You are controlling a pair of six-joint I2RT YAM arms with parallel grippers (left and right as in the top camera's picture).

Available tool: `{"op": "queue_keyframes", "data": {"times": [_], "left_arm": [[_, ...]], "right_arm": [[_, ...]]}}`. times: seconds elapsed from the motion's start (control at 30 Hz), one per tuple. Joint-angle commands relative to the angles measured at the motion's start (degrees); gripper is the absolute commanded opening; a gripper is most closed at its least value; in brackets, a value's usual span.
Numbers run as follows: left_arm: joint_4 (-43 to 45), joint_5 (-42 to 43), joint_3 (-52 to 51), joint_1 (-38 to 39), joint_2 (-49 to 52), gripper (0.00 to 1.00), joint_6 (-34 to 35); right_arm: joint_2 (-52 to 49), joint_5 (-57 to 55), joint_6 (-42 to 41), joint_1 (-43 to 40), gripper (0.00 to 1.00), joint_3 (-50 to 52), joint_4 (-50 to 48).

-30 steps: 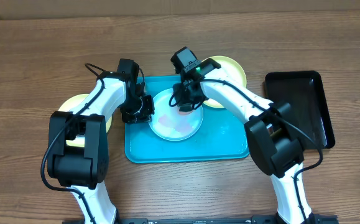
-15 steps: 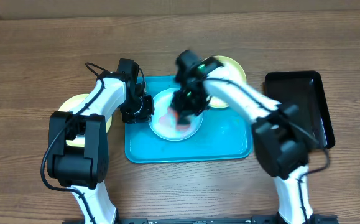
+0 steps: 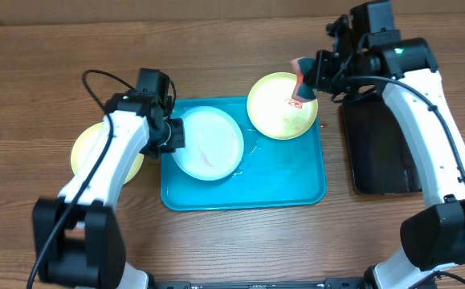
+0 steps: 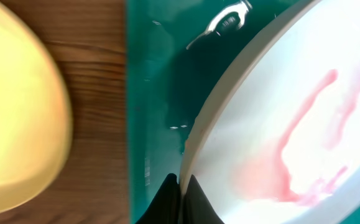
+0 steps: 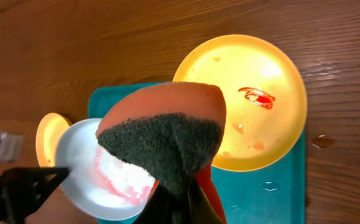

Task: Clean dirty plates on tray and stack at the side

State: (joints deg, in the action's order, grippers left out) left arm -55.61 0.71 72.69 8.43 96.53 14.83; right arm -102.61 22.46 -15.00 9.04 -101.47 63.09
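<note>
Farthest left we see a yellow-green plate [image 3: 95,148] resting on the wooden table [image 3: 47,72], partly hidden under the left arm and bare where it shows. Just beside it the left gripper [image 3: 175,135] is pinched tight on the left rim of the white-centred plate [image 3: 210,144]. That plate sits over the left half of the turquoise tray [image 3: 248,189], and the left wrist view shows pink-red smears across its middle [image 4: 304,124]. The tray floor around it glistens with wet patches. At the tray's far right corner a second yellow-green plate [image 3: 283,106] overlaps the rim, carrying a small red smear and a few droplets. Above that plate's right edge the right gripper [image 3: 307,82] has its fingers closed on an orange sponge [image 3: 298,80], whose dark green scouring face [image 5: 167,137] points at the wrist camera. Farthest right lies the narrow black tray [image 3: 385,148], partly hidden under the right arm.
</note>
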Motion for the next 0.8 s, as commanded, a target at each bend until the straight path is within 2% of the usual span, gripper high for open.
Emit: {"op": "queue_keyframes", "data": {"times": [0.0,0.1,0.3,0.43,0.77], "left_arm": [[-1.8,-12.0,0.2,3.4,-6.0,0.04,1.7],[-5.1,-26.4,0.2,9.8,-9.5,0.04,6.9],[-9.5,-43.0,0.2,18.8,-9.4,0.04,15.8],[-10.4,-48.5,0.2,21.9,-9.4,0.04,18.6],[-10.6,-61.3,0.2,28.2,-9.4,0.04,19.6]], "right_arm": [[1.4,-0.2,0.3,-0.7,0.04,-0.6,-0.2],[1.4,-1.8,0.3,-0.7,0.04,-0.6,-0.1],[1.4,-1.8,0.3,-0.7,0.04,-0.6,0.1],[1.4,-1.9,0.3,-0.7,0.04,-0.6,0.4],[1.4,-1.8,0.3,-0.7,0.04,-0.6,0.5]]}}
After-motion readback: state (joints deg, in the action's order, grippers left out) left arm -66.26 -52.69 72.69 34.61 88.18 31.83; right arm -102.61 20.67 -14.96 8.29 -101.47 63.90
